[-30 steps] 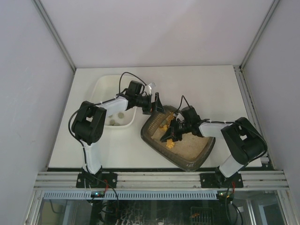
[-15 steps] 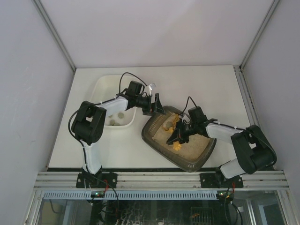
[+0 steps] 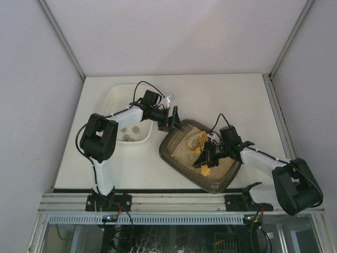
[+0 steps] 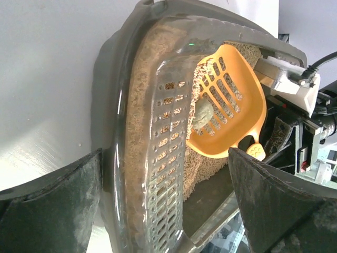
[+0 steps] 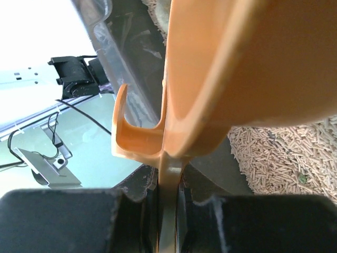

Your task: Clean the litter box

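The dark brown litter box (image 3: pixel 218 184) with tan litter lies turned at an angle in the middle of the table. My left gripper (image 3: pixel 174 120) is at its far left corner. In the left wrist view my left gripper (image 4: pixel 164 158) has one finger on each side of the box's rim (image 4: pixel 113 105), not gripping it. My right gripper (image 3: pixel 211 157) is shut on the handle of an orange slotted scoop (image 3: pixel 199 149). The scoop (image 4: pixel 226 100) carries one grey-green clump (image 4: pixel 202 113) above the litter. In the right wrist view my right gripper (image 5: pixel 168 197) clamps the scoop's (image 5: pixel 253 68) thin handle.
A white tray (image 3: pixel 113 100) stands left of the litter box and holds a few grey clumps (image 3: pixel 129 134). White walls close in the table at the back and both sides. The metal rail with the arm bases runs along the near edge.
My right arm has swung right and toward the near edge, drawing the scoop back across the litter; a clump now lies in it. My left gripper has stayed at the box's corner.
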You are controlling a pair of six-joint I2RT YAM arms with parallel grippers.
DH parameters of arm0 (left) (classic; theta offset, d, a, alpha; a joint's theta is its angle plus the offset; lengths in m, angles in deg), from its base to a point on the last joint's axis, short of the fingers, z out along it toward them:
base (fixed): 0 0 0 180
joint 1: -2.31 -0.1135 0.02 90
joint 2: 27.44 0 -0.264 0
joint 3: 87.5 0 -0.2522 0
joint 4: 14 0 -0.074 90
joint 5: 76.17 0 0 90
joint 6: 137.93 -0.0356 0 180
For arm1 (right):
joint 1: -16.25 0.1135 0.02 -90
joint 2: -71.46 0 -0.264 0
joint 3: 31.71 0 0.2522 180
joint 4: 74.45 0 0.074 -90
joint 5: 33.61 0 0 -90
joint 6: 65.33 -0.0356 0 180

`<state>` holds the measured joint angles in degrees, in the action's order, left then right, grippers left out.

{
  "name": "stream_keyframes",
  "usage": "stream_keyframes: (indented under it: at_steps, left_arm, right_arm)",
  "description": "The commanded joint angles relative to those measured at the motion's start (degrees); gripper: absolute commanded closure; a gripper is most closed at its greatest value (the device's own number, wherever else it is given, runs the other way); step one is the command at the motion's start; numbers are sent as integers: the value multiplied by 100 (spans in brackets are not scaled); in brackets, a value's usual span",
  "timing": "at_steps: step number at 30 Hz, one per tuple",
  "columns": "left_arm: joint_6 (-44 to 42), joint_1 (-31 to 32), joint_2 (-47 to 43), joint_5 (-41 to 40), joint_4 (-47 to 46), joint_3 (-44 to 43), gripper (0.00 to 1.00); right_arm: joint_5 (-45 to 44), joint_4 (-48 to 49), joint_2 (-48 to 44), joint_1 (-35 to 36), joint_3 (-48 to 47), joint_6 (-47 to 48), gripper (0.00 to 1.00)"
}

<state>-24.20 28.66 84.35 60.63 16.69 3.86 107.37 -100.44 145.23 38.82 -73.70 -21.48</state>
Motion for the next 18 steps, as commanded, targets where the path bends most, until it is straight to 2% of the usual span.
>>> stream_keyframes:
  at_steps: [1, 8, 15, 18]
  left_arm:
    - [-652, -6, -333, 104, 685, -678, 0]
    - [-1226, -15, -760, -119, 1549, -1026, 0]
    - [-1497, -13, -1262, -254, 1806, -542, 0]
    - [-1764, -14, -1570, -468, 1946, -279, 0]
  right_arm:
    - [141, 309, -420, -38, 86, 235, 100]
    - [126, 1020, -877, -42, 595, 126, 100]
    - [59, 1842, -1375, -27, 1263, 106, 100]
    - [52, 1886, -1486, -9, 1339, 268, 100]
